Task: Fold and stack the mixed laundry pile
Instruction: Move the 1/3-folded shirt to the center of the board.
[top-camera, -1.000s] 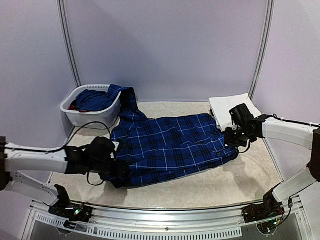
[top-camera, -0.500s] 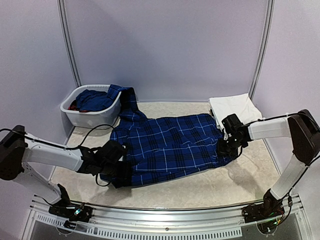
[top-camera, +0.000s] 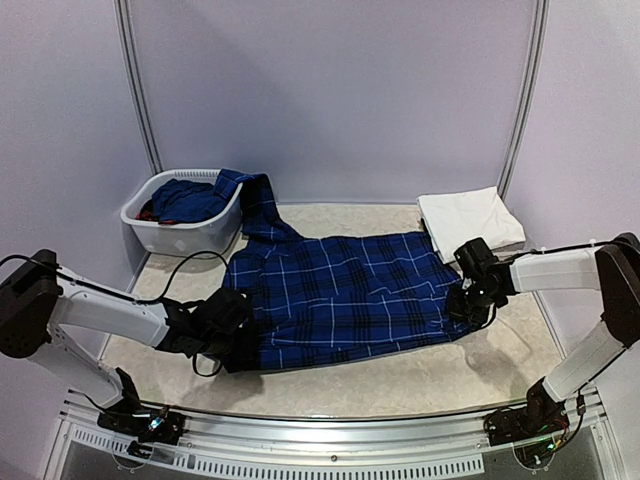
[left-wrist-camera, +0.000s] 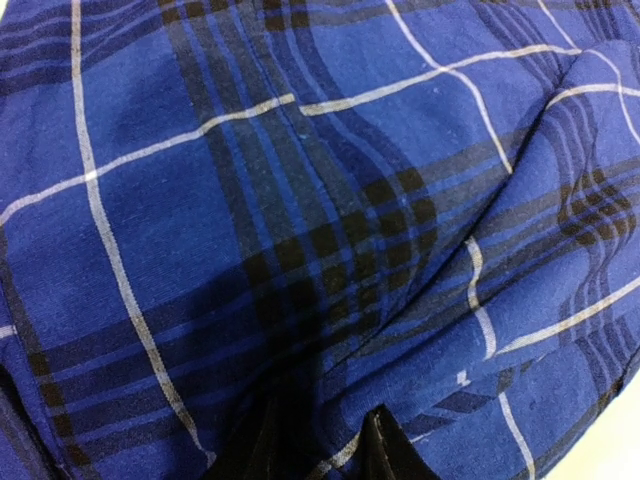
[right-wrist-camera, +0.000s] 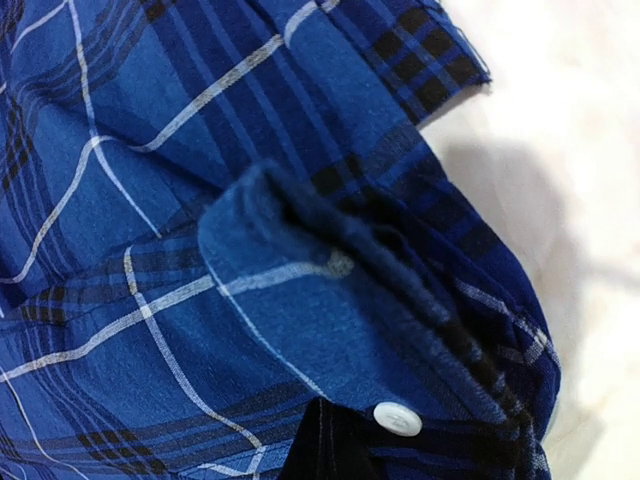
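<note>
The navy plaid shirt (top-camera: 340, 295) lies spread across the middle of the table, with one sleeve trailing up to the basket. My left gripper (top-camera: 240, 347) is at its near-left corner, shut on the cloth. In the left wrist view the shirt (left-wrist-camera: 300, 200) fills the frame and folds down between my dark fingertips (left-wrist-camera: 385, 452). My right gripper (top-camera: 462, 305) is shut on the shirt's right edge. The right wrist view shows a folded hem (right-wrist-camera: 300, 290) with a white button (right-wrist-camera: 397, 418) beside my finger (right-wrist-camera: 325, 445). White folded trousers (top-camera: 468, 215) lie at the back right.
The white oval basket (top-camera: 165, 238) stands at the back left, holding a solid blue piece (top-camera: 190, 198) and a bit of red (top-camera: 148, 212). Bare marble table (top-camera: 420, 375) shows in front of the shirt. The curved rail (top-camera: 330, 415) marks the near edge.
The shirt lies much as it did before. The right gripper moved down toward the table at the right edge. The left gripper also moved down.
</note>
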